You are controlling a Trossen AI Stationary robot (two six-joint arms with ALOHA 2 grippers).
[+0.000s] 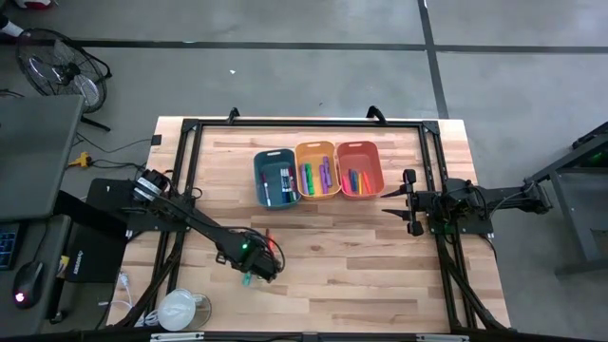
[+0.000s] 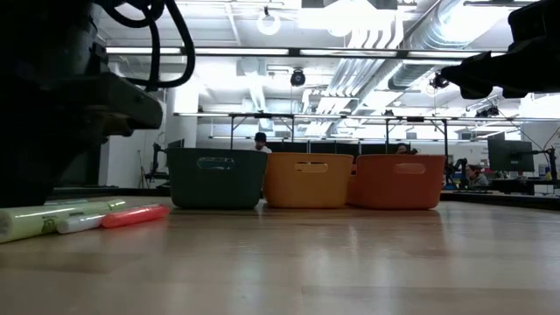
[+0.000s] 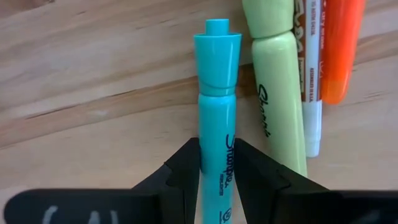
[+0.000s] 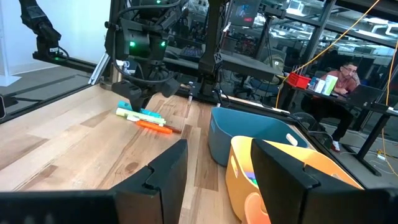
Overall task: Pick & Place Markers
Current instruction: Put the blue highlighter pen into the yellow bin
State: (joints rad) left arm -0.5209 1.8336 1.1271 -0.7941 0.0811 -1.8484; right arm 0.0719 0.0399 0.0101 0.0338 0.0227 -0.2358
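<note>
The left gripper (image 3: 216, 163) is lowered to the table (image 1: 361, 256) near its front edge, and its two dark fingers (image 3: 180, 174) are pressed against the sides of a teal marker (image 3: 217, 106), which is pinched between them and lies flat on the wood. Just beside that marker a pale yellow-green marker (image 3: 277, 99), a white-barrelled marker (image 3: 309, 93) and an orange marker (image 3: 339, 50) are laid side by side, roughly parallel. Three bins are set in a row toward the back of the table: a teal bin (image 1: 275, 178), a yellow-orange bin (image 1: 317, 170) and an orange bin (image 1: 359, 168), each holding several markers whose exact colours can hardly be made out from above. The right gripper (image 1: 408, 202) is held above the table just beside the orange bin, its fingers spread apart and nothing between them.
</note>
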